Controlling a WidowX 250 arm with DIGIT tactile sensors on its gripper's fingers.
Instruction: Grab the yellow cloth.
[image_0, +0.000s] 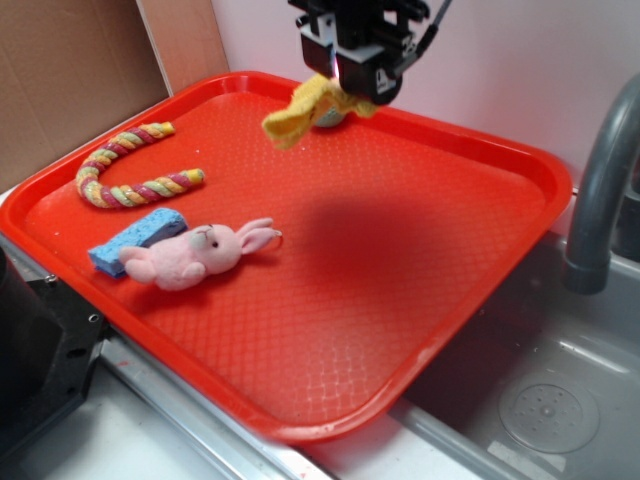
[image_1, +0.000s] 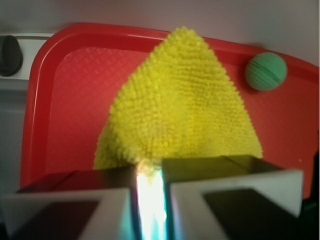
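The yellow cloth is a mustard terry washcloth hanging from my gripper above the far edge of the red tray. It is lifted off the tray and droops to the left. In the wrist view the cloth fans out in a triangle from between my fingers, which are closed on its corner; my gripper is shut on it. The green ball lies on the tray beyond the cloth; in the exterior view it is mostly hidden behind the cloth and gripper.
On the tray's left lie a striped rope toy, a blue sponge and a pink plush bunny. A grey faucet and a sink are at the right. A cardboard wall stands at the left.
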